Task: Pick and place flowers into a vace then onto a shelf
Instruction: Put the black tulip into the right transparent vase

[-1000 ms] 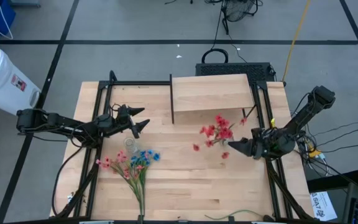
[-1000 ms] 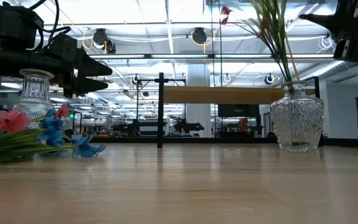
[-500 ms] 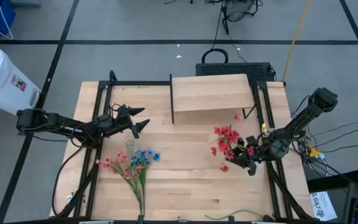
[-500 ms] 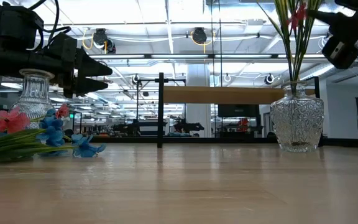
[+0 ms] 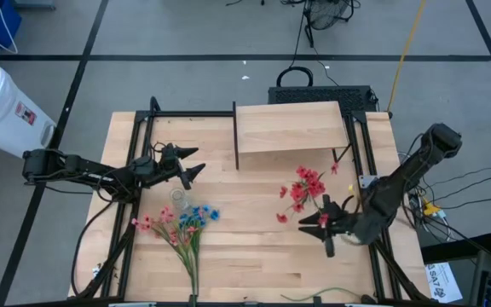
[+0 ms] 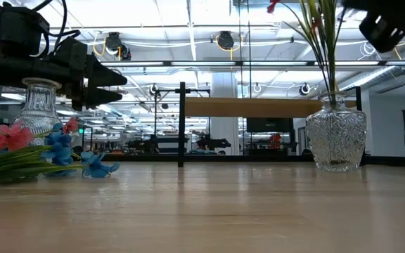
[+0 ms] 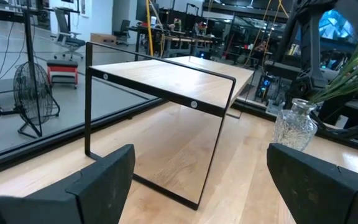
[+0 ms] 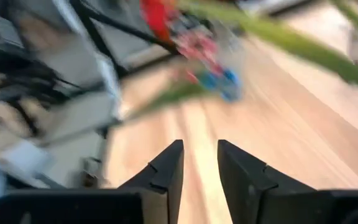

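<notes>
1. While my left arm waits over the left side of the table [image 5: 254, 264], my left gripper [image 5: 196, 164] hangs above the wood with its fingers spread wide and nothing between them.
2. My right gripper [image 5: 322, 227] is at the right side of the table, on the near side of the red flowers [image 5: 307, 186] and pointing left. Its two fingers [image 8: 166, 171] stand a narrow gap apart, and only blurred tabletop shows through that gap.
3. In the low view, the cut-glass vase [image 6: 336, 140] stands upright on the right part of the table. It holds a bunch of green stems [image 6: 322, 49] that fan upward out of its neck, with red blossoms at the top.
4. From above, those red blossoms spread between the shelf [image 5: 288, 128] and my right gripper; the vase body beneath them I cannot make out from there.
5. A smaller glass vase [image 5: 177, 198] stands upright on the left, just near of my left gripper; I see no stems in it.
6. Loose pink and blue flowers [image 5: 183, 227] lie flat on the table just near of that small vase, stems pointing toward the near edge.
7. The shelf stands at the far middle of the table on black legs.
</notes>
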You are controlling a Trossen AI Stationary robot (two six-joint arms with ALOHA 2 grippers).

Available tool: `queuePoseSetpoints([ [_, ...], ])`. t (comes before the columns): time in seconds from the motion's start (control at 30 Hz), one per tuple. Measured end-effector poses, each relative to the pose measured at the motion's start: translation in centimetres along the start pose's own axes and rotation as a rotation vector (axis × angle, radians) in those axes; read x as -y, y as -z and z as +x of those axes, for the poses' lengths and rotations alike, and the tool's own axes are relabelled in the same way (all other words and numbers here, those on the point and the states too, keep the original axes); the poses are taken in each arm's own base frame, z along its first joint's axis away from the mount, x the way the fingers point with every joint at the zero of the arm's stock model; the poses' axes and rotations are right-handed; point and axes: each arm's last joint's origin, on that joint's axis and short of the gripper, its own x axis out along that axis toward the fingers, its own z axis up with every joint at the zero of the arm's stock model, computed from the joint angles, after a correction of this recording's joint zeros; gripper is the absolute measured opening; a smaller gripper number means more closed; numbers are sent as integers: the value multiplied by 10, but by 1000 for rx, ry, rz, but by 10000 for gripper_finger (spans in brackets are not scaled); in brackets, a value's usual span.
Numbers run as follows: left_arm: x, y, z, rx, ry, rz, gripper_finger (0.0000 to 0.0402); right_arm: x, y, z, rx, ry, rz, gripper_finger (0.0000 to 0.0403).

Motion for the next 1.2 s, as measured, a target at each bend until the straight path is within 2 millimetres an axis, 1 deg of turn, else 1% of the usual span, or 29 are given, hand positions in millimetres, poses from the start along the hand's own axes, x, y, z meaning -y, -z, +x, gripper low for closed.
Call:
queuePoseSetpoints([
  [0.1, 0, 0, 0, 0, 0, 0, 365, -7, 0, 7, -93, 87, 52, 81],
  [0.2, 0, 0, 0, 0, 0, 0, 365, -15, 7, 16, -168, 75, 67, 73],
  [0.3, 0, 0, 0, 0, 0, 0, 365, -20, 14, 23, -261, 45, 173, 62],
  [0.43, 0, 0, 0, -1, 0, 0, 365, -21, 34, 30, -403, 69, 311, 45],
  [0.6, 0, 0, 0, 0, 0, 0, 365, -23, 64, 31, -629, 138, 483, 25],
  [0.77, 0, 0, 0, 0, 0, 0, 365, -31, 82, 35, -747, 177, 614, 6],
  [0.93, 0, 0, 0, 0, 0, 0, 365, -50, 86, 39, -885, 221, 725, 1],
  [1.0, 0, 0, 0, 0, 0, 0, 365, -56, 86, 37, -926, 244, 710, 1],
  [1.1, 0, 0, 0, 0, 0, 0, 365, -68, 83, 33, -934, 245, 698, 1],
  [1.2, 0, 0, 0, 0, 0, 0, 365, -75, 86, 27, -944, 292, 729, 1],
])
